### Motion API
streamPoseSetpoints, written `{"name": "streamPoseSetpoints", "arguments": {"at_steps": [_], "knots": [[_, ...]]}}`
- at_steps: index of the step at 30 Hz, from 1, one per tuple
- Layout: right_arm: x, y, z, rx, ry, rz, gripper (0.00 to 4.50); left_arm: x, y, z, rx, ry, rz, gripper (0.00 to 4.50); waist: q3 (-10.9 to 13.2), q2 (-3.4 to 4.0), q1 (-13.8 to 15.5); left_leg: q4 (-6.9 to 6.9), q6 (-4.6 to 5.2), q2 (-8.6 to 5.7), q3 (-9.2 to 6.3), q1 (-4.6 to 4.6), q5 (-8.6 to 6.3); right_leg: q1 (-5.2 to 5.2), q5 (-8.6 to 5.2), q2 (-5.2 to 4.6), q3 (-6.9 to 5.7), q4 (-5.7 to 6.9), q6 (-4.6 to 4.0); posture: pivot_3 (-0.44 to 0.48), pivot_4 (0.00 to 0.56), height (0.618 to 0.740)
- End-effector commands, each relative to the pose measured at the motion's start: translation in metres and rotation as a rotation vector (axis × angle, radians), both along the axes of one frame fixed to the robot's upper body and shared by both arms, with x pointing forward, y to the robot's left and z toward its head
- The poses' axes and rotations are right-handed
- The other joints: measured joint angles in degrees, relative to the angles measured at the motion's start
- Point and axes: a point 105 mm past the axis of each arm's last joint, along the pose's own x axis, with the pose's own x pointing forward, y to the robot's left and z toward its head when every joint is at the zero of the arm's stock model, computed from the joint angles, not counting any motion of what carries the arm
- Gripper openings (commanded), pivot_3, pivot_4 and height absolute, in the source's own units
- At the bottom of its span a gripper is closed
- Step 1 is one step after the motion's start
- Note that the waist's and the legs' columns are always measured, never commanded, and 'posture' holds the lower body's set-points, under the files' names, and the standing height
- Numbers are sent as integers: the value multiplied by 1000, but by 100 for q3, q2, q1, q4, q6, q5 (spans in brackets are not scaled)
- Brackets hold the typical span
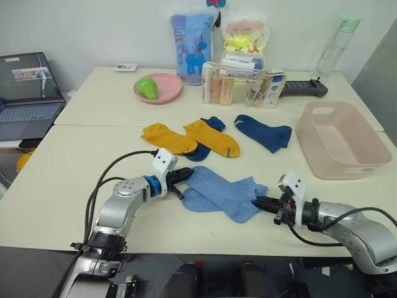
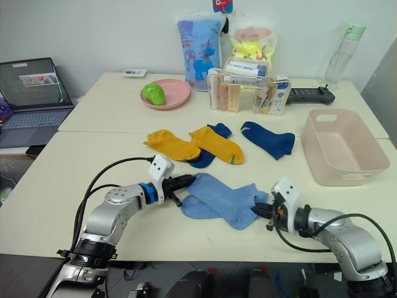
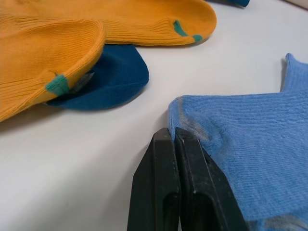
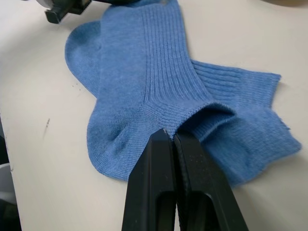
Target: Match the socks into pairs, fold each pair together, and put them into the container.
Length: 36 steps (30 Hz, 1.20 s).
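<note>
Two light blue socks (image 1: 220,192) lie overlapped at the table's front middle. My left gripper (image 1: 182,179) is shut on their left end; its black fingertips (image 3: 163,139) pinch the knit edge. At the right end, my right gripper (image 1: 260,202) is shut on the cuff of the upper light blue sock (image 4: 144,72). Behind them lie two mustard yellow socks (image 1: 166,138) (image 1: 214,138). One navy sock (image 1: 201,151) is partly under the yellow ones, and another navy sock (image 1: 263,131) lies to the right. The pale pink container (image 1: 366,146) stands at the right, with nothing in it.
At the back stand a round pink plate (image 1: 167,93) with a green fruit, a clear organiser box (image 1: 239,84) of tubes, two printed bags, a bottle (image 1: 335,46) and a black device (image 1: 304,89). A laptop (image 1: 28,93) sits at the far left.
</note>
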Motion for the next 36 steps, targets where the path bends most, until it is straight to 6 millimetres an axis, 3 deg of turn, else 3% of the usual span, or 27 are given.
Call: {"name": "streamPoseSetpoints", "arguments": {"at_steps": [1,10,14,24,36], "knots": [[9,-3,14,-21,-59,42,0,-9,3,20,-50,-41,0,23,0,0,-14,0,0,1,0,1,0,0,0,1,0,0,0,0,150,740],[22,-14,24,-60,-65,97,0,-27,-10,39,-188,-65,44,23,0,0,5,1,0,0,3,1,0,3,0,-1,0,-2,0,0,150,740],[20,-16,24,-84,-44,142,0,-45,-15,42,-235,-52,42,23,0,0,4,1,0,2,4,1,0,3,0,-1,0,-2,0,0,150,740],[30,-21,26,-144,-41,177,0,-74,-10,25,-222,-7,72,23,0,1,12,0,1,2,7,1,-1,4,-1,-1,1,-3,-1,0,150,740],[51,-11,33,-208,-109,234,0,-80,-9,11,-223,-48,132,23,0,1,45,-1,2,2,11,0,-1,4,-1,-3,3,-7,-1,0,150,740]]}}
